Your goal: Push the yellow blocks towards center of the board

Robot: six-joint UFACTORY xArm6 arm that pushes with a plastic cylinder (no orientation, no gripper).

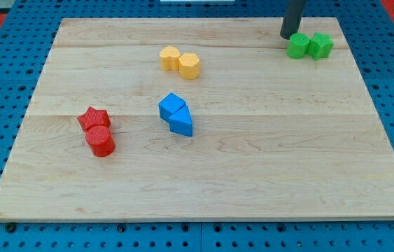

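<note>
Two yellow blocks sit side by side near the top middle of the wooden board (pixel 266 175): a rounded yellow block (pixel 170 58) on the left and a yellow hexagonal block (pixel 190 66) touching it on the right. My tip (pixel 287 36) is at the view's top right, far to the right of the yellow blocks. It stands right beside the left green block (pixel 297 46).
A second green block (pixel 320 45) touches the first at the top right. A blue cube (pixel 172 107) and a blue wedge (pixel 181 123) sit together near the centre. A red star block (pixel 94 117) and a red cylinder (pixel 101 141) sit at the left.
</note>
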